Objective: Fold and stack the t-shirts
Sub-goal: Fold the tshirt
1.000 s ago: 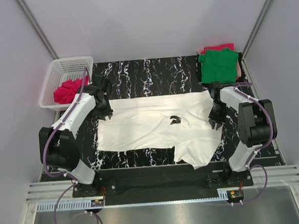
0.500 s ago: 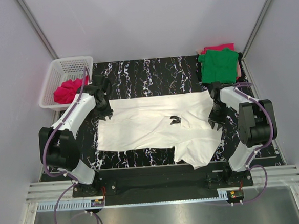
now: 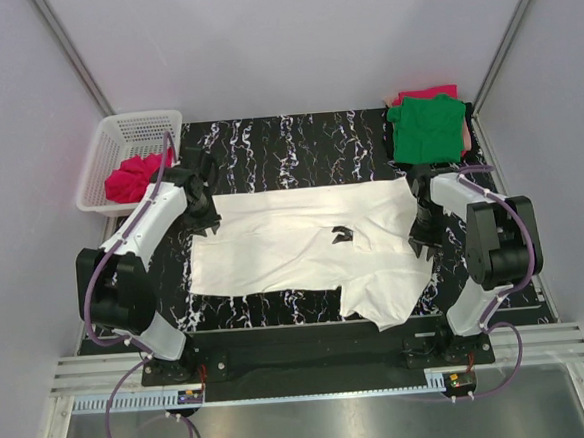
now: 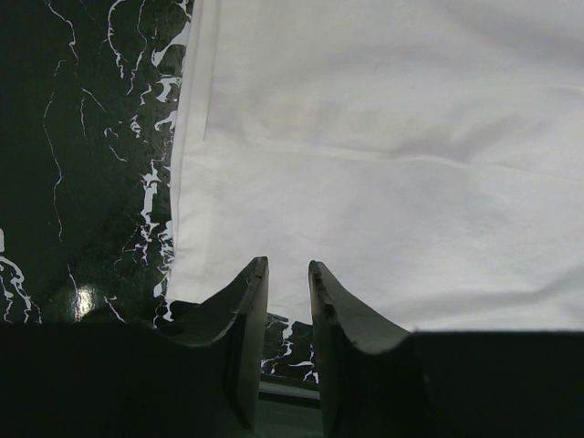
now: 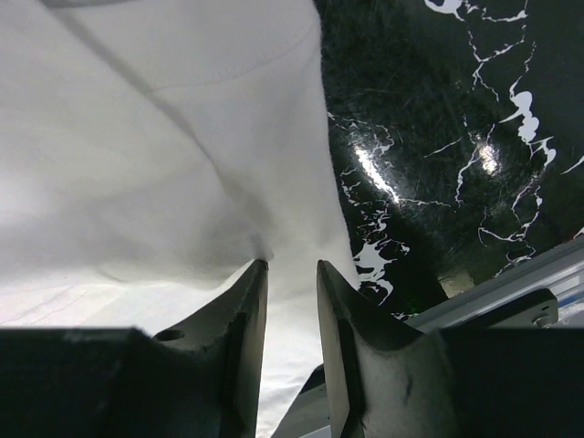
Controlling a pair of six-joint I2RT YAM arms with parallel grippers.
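The white t-shirt (image 3: 304, 243) lies spread out on the black marbled table, with one sleeve hanging toward the near edge. My left gripper (image 3: 210, 222) sits at the shirt's far left corner. In the left wrist view it (image 4: 287, 265) is slightly open and empty, its tips at the hem of the shirt (image 4: 383, 137). My right gripper (image 3: 421, 245) sits at the shirt's right edge. In the right wrist view it (image 5: 290, 265) is slightly open over puckered white cloth (image 5: 155, 137). The folded green shirt (image 3: 428, 129) lies on a pinkish-red one (image 3: 424, 93) at the back right.
A white basket (image 3: 116, 136) at the back left holds a crumpled pinkish-red garment (image 3: 134, 177). Grey walls close in the table on three sides. A metal rail (image 3: 312, 363) runs along the near edge.
My right gripper has shifted slightly toward the near edge along the shirt's right side. The left arm and the shirt have not visibly moved.
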